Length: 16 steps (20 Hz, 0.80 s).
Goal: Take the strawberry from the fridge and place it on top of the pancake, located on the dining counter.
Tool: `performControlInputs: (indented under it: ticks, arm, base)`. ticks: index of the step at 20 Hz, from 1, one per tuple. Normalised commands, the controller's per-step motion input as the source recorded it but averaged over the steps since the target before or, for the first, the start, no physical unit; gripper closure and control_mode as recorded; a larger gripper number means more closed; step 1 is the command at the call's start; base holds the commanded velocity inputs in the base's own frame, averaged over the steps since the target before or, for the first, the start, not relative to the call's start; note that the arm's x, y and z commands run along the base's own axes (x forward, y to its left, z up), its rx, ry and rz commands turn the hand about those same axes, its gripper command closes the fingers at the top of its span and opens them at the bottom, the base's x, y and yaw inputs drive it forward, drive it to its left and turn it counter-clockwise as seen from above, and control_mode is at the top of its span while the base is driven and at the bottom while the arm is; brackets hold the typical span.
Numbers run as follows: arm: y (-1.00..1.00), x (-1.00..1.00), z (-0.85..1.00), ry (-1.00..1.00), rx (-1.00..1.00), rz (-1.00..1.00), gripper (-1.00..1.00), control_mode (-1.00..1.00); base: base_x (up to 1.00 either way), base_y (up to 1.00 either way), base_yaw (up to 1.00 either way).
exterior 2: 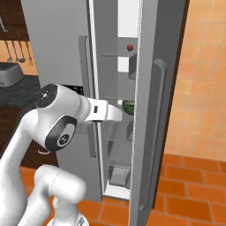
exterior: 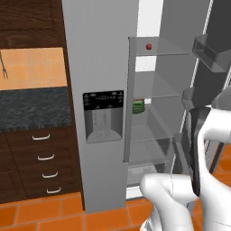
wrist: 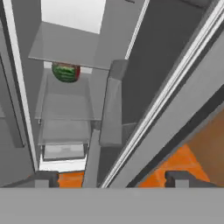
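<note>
The fridge (exterior: 97,54) stands with its right door (exterior 2: 150,110) swung open, glass shelves showing. A tiny red strawberry (exterior: 148,46) rests on the top shelf; the right base view has the strawberry (exterior 2: 130,47) at the same height. In the hand view my gripper (wrist: 111,179) is open, its fingertips (wrist: 46,178) wide apart with nothing between them, looking down past the lower shelves. My forearm (exterior 2: 108,112) reaches toward the opening at mid height, well below the strawberry. The pancake and the dining counter are out of view.
A small green item (exterior: 138,107) sits on a middle shelf, the green item (wrist: 66,72) ahead of my hand. Door bins (exterior: 210,52) jut out on the right. A dark granite worktop (exterior: 31,108) with drawers (exterior: 45,158) is to the left. The floor (exterior: 40,212) is orange tile.
</note>
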Motion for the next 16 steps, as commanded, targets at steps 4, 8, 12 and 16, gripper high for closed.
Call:
performControlInputs:
  ticks: [4, 8, 12, 16]
  arm:
    - [0.28, 0.94, -0.79, 0.42, -0.43, 0.00, -1.00, -1.00]
    - [-0.03, 1.00, -0.87, 0.31, -0.27, 0.01, -1.00, -1.00]
    - [-0.37, 0.96, -0.79, 0.31, -0.13, 0.00, -1.00, -1.00]
    - [-0.53, 0.63, -0.54, 0.12, -0.07, 0.00, -1.00, -1.00]
  base:
    - [0.00, 0.00, 0.00]
    - [0.00, 0.00, 0.00]
    - [0.00, 0.00, 0.00]
    - [0.00, 0.00, 0.00]
